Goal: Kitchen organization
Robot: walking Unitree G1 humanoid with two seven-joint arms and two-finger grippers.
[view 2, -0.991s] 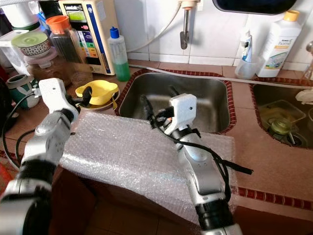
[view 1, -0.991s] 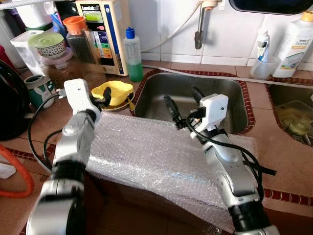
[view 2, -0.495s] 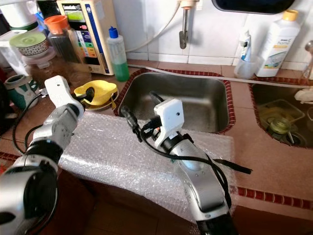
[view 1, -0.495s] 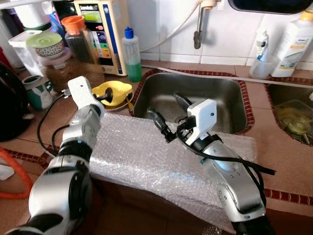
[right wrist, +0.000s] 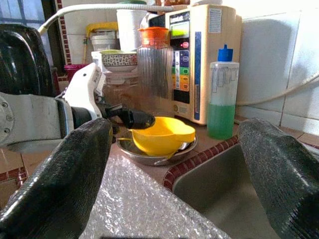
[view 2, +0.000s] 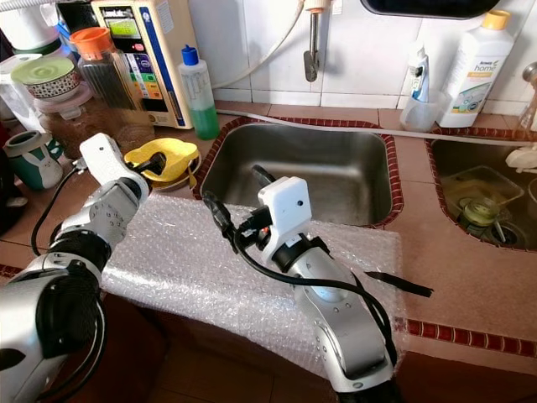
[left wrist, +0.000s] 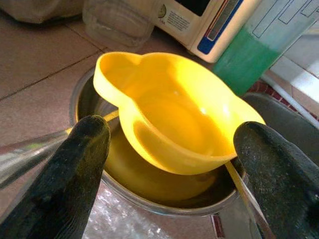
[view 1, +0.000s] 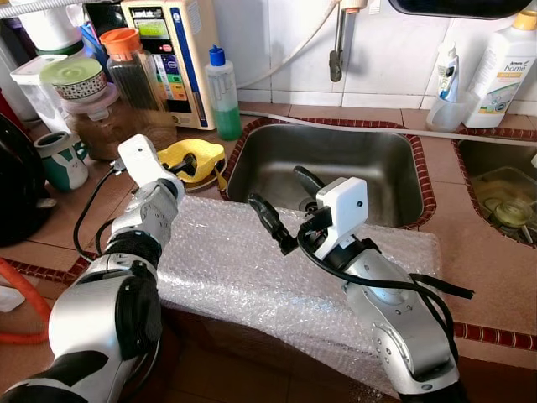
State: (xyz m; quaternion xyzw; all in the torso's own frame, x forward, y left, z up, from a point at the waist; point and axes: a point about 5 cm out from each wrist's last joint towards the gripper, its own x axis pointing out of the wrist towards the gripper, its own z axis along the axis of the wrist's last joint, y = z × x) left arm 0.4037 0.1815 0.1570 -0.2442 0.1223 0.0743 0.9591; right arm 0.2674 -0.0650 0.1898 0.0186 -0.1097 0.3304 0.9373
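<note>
A yellow plastic cup (view 1: 198,156) lies tilted in a shallow metal bowl (left wrist: 149,199) on the counter, left of the sink (view 1: 336,159). My left gripper (view 1: 179,164) is open right at the cup; in the left wrist view the cup (left wrist: 174,119) sits between the two black fingertips (left wrist: 87,144), slightly beyond them. My right gripper (view 1: 275,186) is open and holds nothing. It hovers over a sheet of bubble wrap (view 1: 243,269) at the sink's front left corner and points toward the cup (right wrist: 162,134).
Behind the cup stand a green soap bottle (view 1: 222,84), a cream water appliance (view 1: 172,50), an orange-lidded jar (view 1: 134,67) and stacked containers (view 1: 75,80). A black appliance (view 1: 17,176) is far left. A second sink (view 1: 499,185) and white bottles (view 1: 503,59) are right.
My right gripper has swung left from over the sink toward the yellow cup. My left gripper has reached a little further forward to the cup.
</note>
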